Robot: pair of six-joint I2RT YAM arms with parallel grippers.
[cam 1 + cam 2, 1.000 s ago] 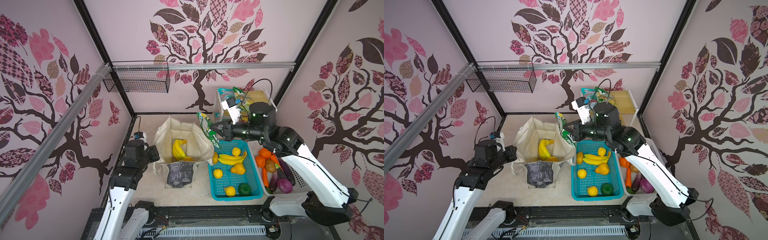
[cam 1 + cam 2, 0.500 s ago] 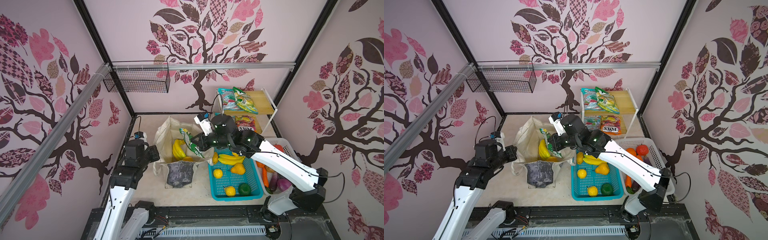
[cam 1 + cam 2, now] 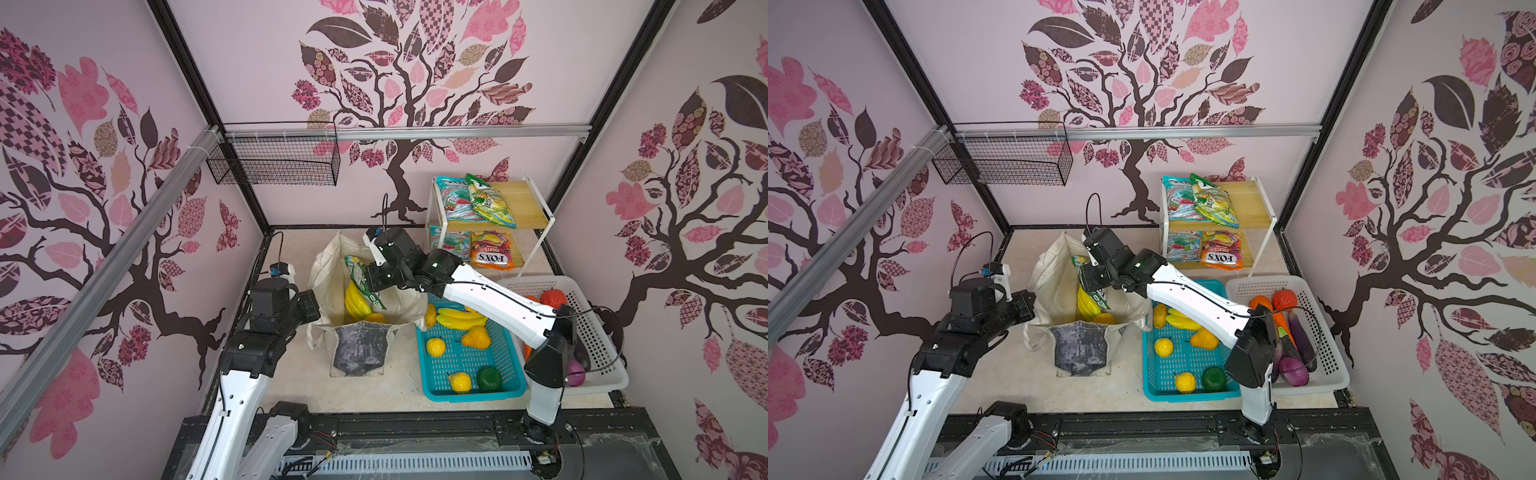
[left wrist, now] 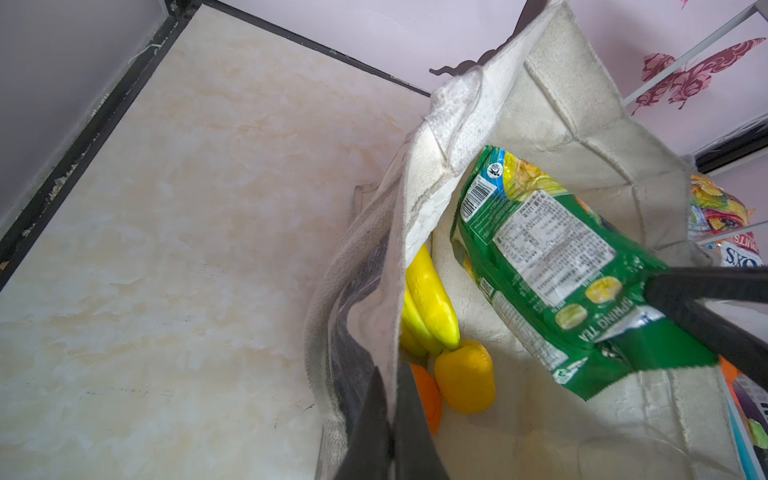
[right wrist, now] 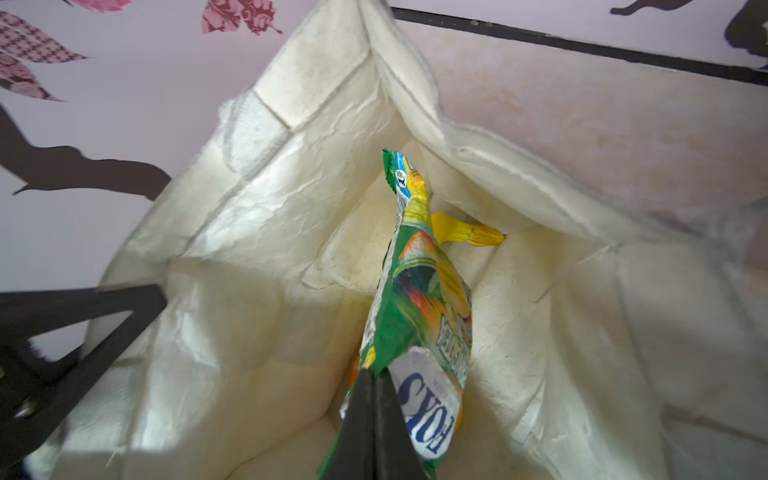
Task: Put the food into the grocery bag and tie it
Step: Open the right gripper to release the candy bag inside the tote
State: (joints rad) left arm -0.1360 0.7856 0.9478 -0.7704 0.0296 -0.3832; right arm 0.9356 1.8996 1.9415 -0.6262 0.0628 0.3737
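Right end effector [image 5: 372,376] now over bag [image 3: 328,270], gripping half-hidden packet [image 4: 552,266]; left [image 4: 392,386] pinching bag rim.

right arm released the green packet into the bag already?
No: in the right wrist view the right fingers are pinched shut on the green packet, which hangs in the mouth of the grocery bag.

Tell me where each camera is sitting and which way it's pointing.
Top views: high at the front, looking down over the whole scene; left gripper grips the grocery bag by its rim, right gripper hangs over its mouth.
Left wrist: behind the left gripper, looking past it into the bag; the right gripper's tip shows too.
Right wrist: behind the right gripper, looking down into the bag past the gripper, shut on the green FOX'S packet.
Shared: both wrist views show that packet and the bananas.
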